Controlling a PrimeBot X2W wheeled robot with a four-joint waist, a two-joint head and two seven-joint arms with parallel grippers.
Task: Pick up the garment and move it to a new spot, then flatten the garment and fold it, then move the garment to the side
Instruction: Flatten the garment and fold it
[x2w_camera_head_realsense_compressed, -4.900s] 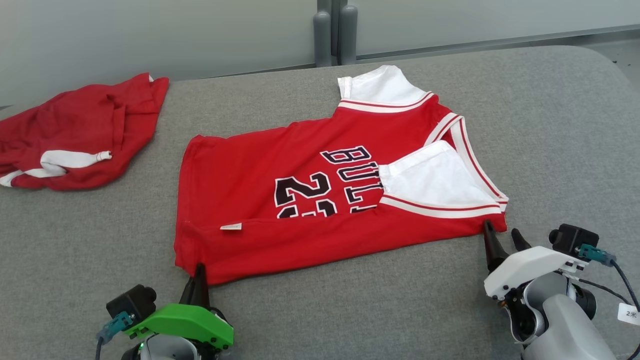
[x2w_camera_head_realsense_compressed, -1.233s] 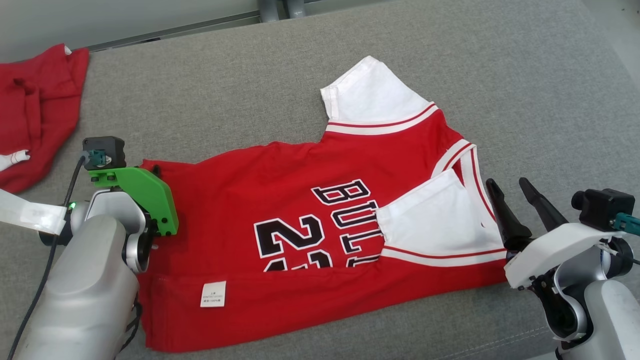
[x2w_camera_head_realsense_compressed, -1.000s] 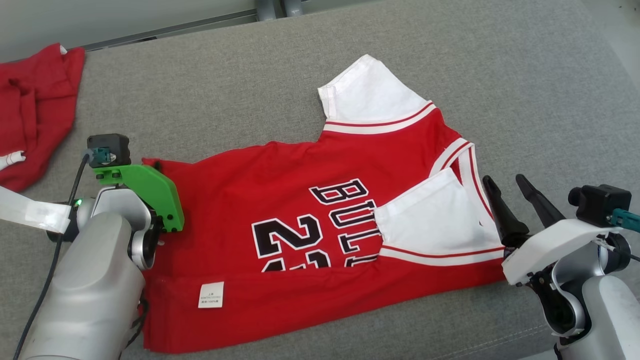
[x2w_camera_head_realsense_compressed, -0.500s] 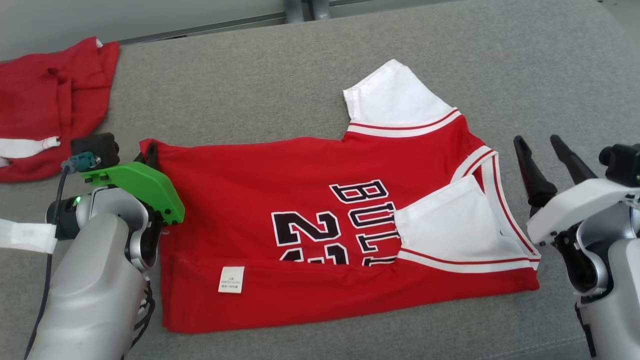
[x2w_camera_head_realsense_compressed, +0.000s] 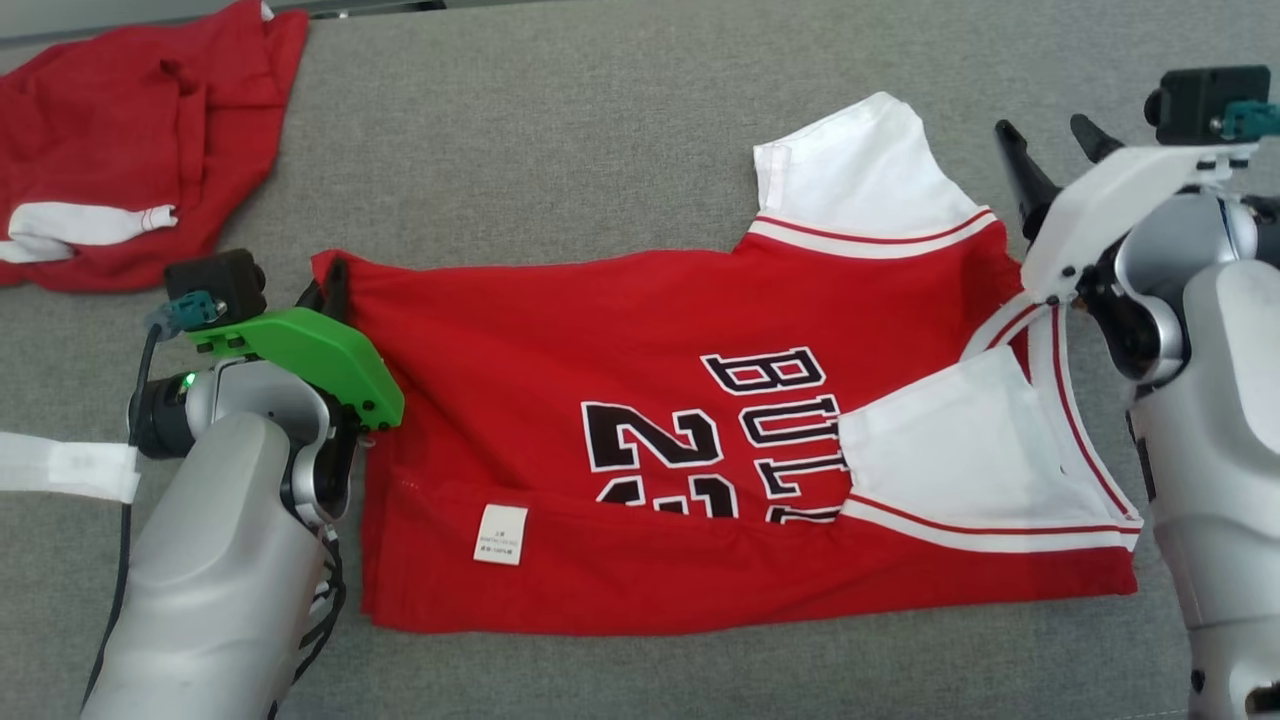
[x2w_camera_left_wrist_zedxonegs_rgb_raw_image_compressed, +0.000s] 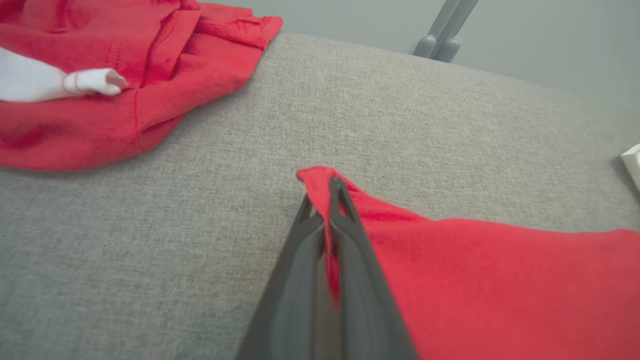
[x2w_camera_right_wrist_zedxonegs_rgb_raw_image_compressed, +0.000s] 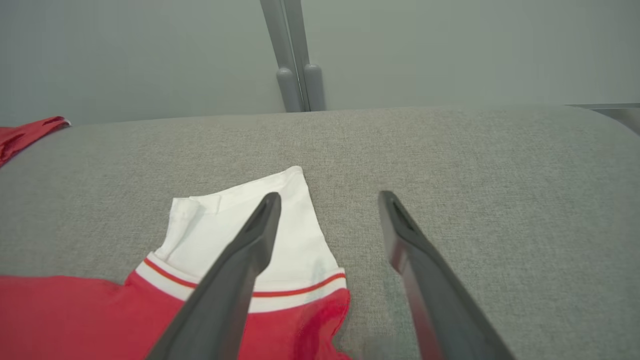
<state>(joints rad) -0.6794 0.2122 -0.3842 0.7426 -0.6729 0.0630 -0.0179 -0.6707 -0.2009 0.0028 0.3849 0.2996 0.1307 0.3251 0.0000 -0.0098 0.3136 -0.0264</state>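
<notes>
The red short-sleeved jersey with white sleeves and black lettering (x2w_camera_head_realsense_compressed: 640, 400) lies spread on the grey fabric-covered desk (x2w_camera_head_realsense_compressed: 600, 120). Its near edge is already turned over, so the fold looks partly done. The left claw (x2w_camera_left_wrist_zedxonegs_rgb_raw_image_compressed: 325, 195) is pinched tight on the jersey's far hem corner, probably to carry that edge across. The right claw (x2w_camera_head_realsense_compressed: 1042, 130) hangs spread wide just beside the far white sleeve (x2w_camera_head_realsense_compressed: 860, 170), gripping nothing, likely lining up a matching pinch. A crumpled red garment (x2w_camera_head_realsense_compressed: 130, 130) sits well apart at the left.

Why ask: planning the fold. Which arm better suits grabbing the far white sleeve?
Right: the right end effector is open at the sleeve; the left end effector grips the jersey corner.
</notes>
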